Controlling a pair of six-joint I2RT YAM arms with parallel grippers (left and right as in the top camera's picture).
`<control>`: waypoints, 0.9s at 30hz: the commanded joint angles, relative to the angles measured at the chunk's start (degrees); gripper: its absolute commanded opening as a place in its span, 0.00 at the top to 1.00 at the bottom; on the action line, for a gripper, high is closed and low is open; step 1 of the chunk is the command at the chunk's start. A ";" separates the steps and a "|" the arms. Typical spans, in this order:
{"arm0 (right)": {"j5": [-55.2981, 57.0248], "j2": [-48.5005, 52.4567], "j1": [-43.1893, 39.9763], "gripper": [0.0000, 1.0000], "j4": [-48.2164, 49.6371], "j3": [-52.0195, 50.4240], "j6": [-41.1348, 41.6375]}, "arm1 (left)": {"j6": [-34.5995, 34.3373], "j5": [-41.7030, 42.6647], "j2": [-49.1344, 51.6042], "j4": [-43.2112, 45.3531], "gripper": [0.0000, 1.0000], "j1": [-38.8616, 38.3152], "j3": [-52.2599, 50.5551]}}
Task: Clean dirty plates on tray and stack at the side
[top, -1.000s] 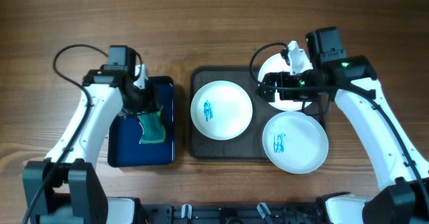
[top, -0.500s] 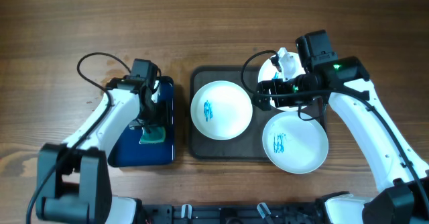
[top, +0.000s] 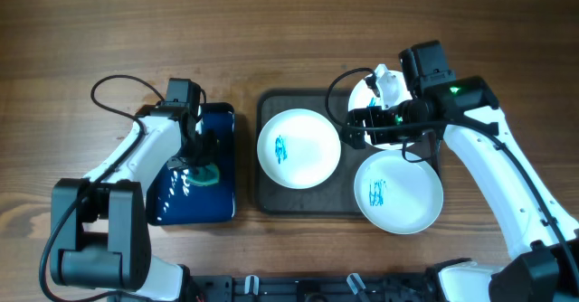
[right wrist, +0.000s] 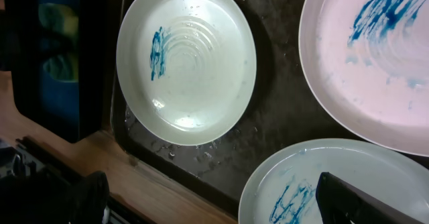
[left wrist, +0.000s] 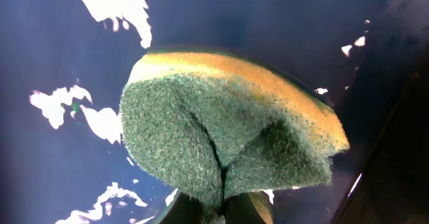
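Three white plates with blue scribbles lie on the dark tray (top: pixel 344 193): one at the left (top: pixel 298 148), one at the front right (top: pixel 398 192), and one at the back right (top: pixel 373 92) partly under my right arm. My right gripper (top: pixel 364 127) hovers open over the tray's back right; in the right wrist view its fingers (right wrist: pixel 365 200) stand wide apart above the front plate (right wrist: pixel 301 177). My left gripper (top: pixel 201 162) is down in the blue tray (top: pixel 194 202), shut on a green and yellow sponge (left wrist: pixel 221 130) that folds between the fingertips (left wrist: pixel 251 209).
The blue tray's floor is wet and shiny around the sponge. Water drops lie on the dark tray (right wrist: pixel 275 117) between the plates. Bare wooden table stretches behind both trays and to the far left and right. Cables loop above each arm.
My left gripper has dropped onto the sponge in the blue tray and shut on it. The right arm shifted slightly left early on, then held still, open.
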 commanded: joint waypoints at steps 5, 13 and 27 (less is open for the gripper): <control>-1.33 -0.59 0.28 0.22 0.92 0.90 0.07 | -0.94 1.97 0.59 0.94 0.94 0.37 -0.35; -0.70 -0.48 0.28 0.30 -0.33 0.90 0.46 | -3.13 0.68 -0.44 1.22 0.96 0.28 0.04; -0.28 5.14 0.28 0.48 3.56 -1.31 1.18 | -4.35 -0.11 -24.96 -5.55 0.96 0.20 0.90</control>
